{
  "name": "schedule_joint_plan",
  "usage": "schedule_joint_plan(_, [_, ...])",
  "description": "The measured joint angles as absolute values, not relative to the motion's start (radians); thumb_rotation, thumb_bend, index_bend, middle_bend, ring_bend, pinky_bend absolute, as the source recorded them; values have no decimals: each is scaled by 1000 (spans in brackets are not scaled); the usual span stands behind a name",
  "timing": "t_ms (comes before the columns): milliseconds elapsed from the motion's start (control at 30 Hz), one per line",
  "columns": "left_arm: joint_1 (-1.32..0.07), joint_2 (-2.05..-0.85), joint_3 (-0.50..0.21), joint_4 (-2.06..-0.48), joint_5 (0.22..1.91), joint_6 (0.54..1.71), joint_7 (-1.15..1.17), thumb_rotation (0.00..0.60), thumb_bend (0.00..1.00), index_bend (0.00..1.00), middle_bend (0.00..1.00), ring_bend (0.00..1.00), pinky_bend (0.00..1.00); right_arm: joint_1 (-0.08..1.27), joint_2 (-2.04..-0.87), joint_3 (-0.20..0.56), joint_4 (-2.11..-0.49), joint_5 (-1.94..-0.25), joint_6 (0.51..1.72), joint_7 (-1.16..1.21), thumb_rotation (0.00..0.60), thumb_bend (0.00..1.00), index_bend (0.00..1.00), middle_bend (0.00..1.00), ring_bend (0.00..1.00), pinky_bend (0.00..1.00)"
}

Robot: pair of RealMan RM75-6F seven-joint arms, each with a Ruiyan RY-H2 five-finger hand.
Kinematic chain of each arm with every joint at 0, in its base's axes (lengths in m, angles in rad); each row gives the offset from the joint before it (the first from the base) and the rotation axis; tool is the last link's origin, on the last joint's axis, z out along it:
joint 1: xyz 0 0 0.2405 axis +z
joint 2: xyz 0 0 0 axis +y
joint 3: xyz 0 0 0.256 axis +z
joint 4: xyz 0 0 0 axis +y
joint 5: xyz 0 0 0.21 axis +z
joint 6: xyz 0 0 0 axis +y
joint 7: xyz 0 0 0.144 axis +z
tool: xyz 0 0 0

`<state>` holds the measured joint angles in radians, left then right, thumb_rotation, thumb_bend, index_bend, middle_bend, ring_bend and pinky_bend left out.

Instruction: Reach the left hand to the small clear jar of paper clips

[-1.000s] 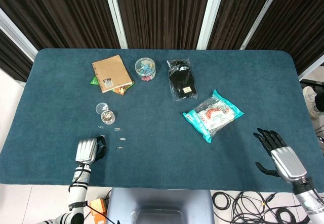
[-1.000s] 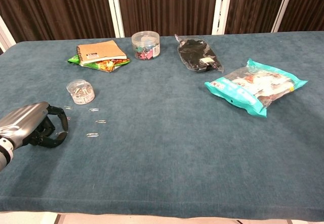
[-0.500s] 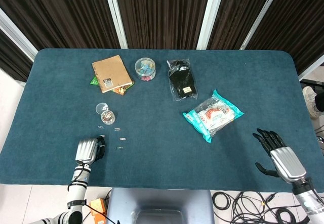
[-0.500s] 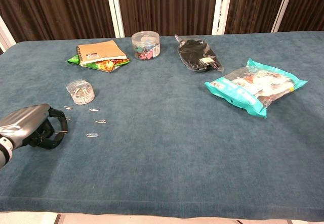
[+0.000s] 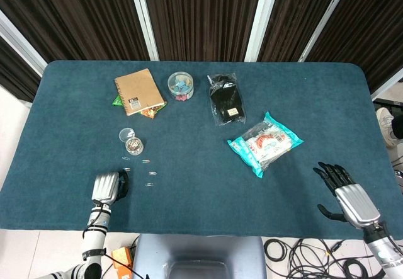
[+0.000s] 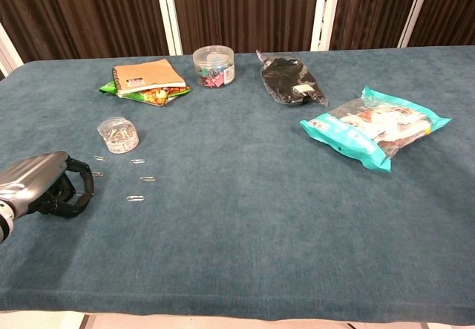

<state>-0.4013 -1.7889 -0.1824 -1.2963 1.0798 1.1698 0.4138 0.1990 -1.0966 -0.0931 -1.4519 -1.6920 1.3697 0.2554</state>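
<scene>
The small clear jar of paper clips [image 5: 133, 145] [image 6: 118, 134] stands upright on the left part of the blue table, its round lid [image 5: 126, 133] lying just behind it. Several loose paper clips [image 5: 146, 161] [image 6: 135, 197] are scattered in front of the jar. My left hand [image 5: 107, 187] [image 6: 43, 186] rests on the cloth near the front left edge, short of the jar, with its fingers curled in and a paper clip held. My right hand [image 5: 343, 192] sits at the front right with fingers spread, holding nothing.
At the back lie a brown spiral notebook [image 5: 138, 91] on a green snack packet [image 6: 148, 94], a clear tub of coloured clips [image 5: 181, 85], and a black pouch [image 5: 226, 99]. A teal snack bag [image 5: 265, 142] lies right of centre.
My left hand has drawn back slightly toward the front left edge and its fingers have curled in tighter. My right hand has barely shifted.
</scene>
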Motion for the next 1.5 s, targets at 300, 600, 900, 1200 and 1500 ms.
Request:
schedule_joint_plan(300, [-414,-1755,-218,-1307,1138,1228,377,600,381,711,1000,1000,1000,198,-1091,-92,-1453,-1690,1371,259,600,236,0,0,0,0])
schedule_joint_plan(600, [-495,-1756,-301,-1231,1132,1201,357,600,379,711,1000,1000,1000,195,-1084,-84,-1450,-1676,1374,267,600,237,0,0,0,0])
schedule_joint_plan(900, [-614,-1839,-363,-1068,1075,1105,352,600,377,710,1000,1000,1000,194,-1078,-74,-1442,-1646,1360,280,600,236,0,0,0,0])
schedule_joint_plan(1200, [-685,-1911,-376,-939,1055,1062,329,600,376,678,1000,1000,1000,187,-1069,-70,-1439,-1636,1358,288,600,237,0,0,0,0])
schedule_joint_plan(1500, [-690,-1908,-372,-939,1030,1049,331,600,335,518,1000,1000,1000,185,-1067,-70,-1442,-1638,1358,286,600,236,0,0,0,0])
